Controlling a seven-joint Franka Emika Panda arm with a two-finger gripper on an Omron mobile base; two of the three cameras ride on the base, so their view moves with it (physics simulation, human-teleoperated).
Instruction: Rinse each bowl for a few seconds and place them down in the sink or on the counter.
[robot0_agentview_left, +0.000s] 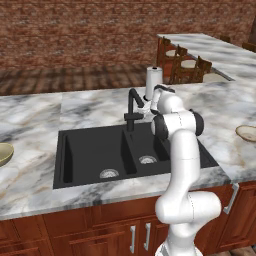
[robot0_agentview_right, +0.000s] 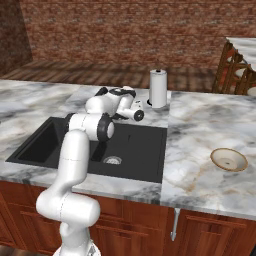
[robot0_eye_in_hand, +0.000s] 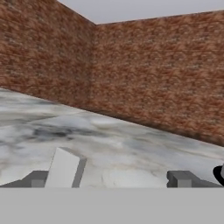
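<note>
Two bowls, both unrinsed by the look of it: olive-tan bowl (robot0_agentview_left: 4, 153) on counter (robot0_agentview_left: 35, 112) left of sink (robot0_agentview_left: 90, 150); cream-rimmed bowl (robot0_agentview_right: 229, 159) right; gripper (robot0_eye_in_hand: 111, 178) spread, empty.

Glossy white tubular arm (robot0_agentview_left: 182, 165) of rounded segments, black joint bands, bulbous white base.
</note>
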